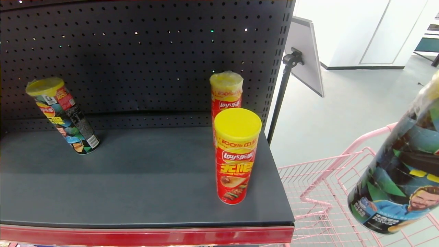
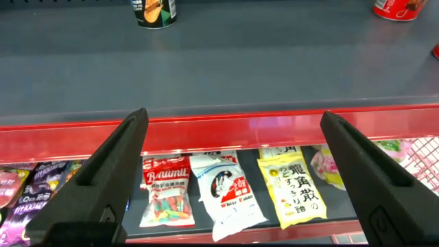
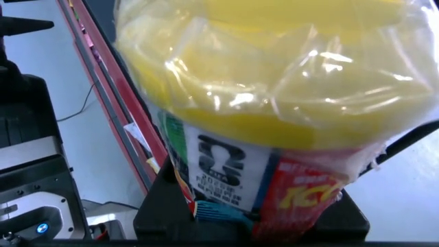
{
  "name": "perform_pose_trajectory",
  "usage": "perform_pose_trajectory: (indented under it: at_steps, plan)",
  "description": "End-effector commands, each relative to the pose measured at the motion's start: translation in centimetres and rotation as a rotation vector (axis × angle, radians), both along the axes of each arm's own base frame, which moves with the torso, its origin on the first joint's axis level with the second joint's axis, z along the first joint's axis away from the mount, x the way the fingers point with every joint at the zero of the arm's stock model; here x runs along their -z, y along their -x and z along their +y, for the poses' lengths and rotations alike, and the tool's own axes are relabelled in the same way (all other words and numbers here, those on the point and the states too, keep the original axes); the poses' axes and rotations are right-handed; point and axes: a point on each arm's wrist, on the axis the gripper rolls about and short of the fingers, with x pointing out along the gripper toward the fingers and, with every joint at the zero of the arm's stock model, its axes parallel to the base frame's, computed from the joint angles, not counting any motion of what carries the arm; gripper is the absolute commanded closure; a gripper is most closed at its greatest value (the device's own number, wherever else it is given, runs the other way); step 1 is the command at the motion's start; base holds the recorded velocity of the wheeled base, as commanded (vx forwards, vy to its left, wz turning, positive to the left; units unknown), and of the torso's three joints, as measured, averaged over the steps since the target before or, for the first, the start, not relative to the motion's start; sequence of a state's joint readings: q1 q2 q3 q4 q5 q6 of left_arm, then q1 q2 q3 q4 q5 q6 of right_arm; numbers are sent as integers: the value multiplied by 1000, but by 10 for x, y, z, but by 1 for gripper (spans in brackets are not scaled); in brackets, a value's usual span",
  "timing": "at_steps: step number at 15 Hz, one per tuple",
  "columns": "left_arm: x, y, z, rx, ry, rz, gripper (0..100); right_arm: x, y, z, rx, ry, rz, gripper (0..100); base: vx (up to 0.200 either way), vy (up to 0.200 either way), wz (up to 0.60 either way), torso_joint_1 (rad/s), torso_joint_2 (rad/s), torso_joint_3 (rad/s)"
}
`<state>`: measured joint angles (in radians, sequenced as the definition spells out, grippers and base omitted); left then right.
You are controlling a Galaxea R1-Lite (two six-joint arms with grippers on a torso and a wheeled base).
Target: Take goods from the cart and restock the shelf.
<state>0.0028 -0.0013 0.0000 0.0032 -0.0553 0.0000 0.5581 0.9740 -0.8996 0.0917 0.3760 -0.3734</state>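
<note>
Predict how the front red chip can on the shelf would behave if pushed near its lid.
Probably tips rather than slides: the front red chip can stands tall and narrow on a small base. Once down, its round body would likely roll across the flat shelf. Its smooth printed wall may be somewhat slippery to grip.

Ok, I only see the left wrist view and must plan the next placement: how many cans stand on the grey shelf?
Observer: Three. A dark can is at back left, and two red ones are on the right, the front red can directly before the rear red can.
Operator: And the right tool?
Observer: It grips a fourth one, the held can, above the pink cart.
</note>
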Motion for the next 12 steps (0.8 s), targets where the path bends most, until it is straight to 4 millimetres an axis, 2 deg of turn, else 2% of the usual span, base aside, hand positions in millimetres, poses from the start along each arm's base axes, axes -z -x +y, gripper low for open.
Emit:
perform_pose_trajectory:
  at_steps: [1, 8, 12]
  plan:
    - [0, 0, 0, 0, 0, 1, 0, 2, -1, 1, -2, 6, 10, 100, 0, 0, 0, 0, 0, 0]
    - [0, 0, 0, 0, 0, 1, 0, -2, -2, 1, 3, -3, -1, 100, 0, 0, 0, 0, 0, 0]
    - [0, 0, 0, 0, 0, 1, 0, 1, 2, -1, 3, -2, 0, 100, 0, 0, 0, -117, 277, 162]
